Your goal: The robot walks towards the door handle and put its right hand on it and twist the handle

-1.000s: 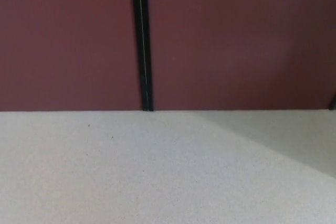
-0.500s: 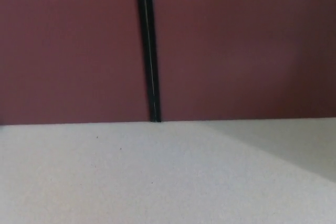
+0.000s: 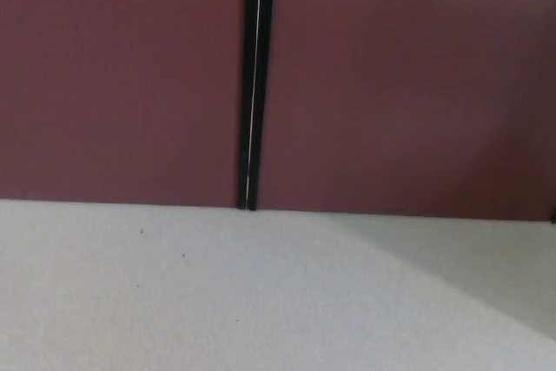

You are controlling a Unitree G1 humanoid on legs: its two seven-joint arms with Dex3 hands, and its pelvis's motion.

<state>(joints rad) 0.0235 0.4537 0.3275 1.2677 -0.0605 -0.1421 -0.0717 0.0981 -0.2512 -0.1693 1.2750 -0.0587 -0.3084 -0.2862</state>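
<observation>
Two dark red door panels fill the upper half of the head view: the left panel [image 3: 122, 76] and the right panel [image 3: 408, 76]. A narrow black gap [image 3: 254, 84] with a thin bright line runs down between them to the floor. No door handle shows in this view. Neither of my hands nor any part of my arms is in the picture.
Pale speckled floor [image 3: 217, 293] spreads across the lower part, meeting the doors along a nearly level line. A faint darker shadow wedge [image 3: 486, 267] lies on the floor at the right. A small dark edge [image 3: 552, 213] peeks in at the far right.
The whole picture has shifted: the camera has moved, so the black gap now leans the other way and the floor line sits slightly tilted. Nothing in the scene itself has moved.
</observation>
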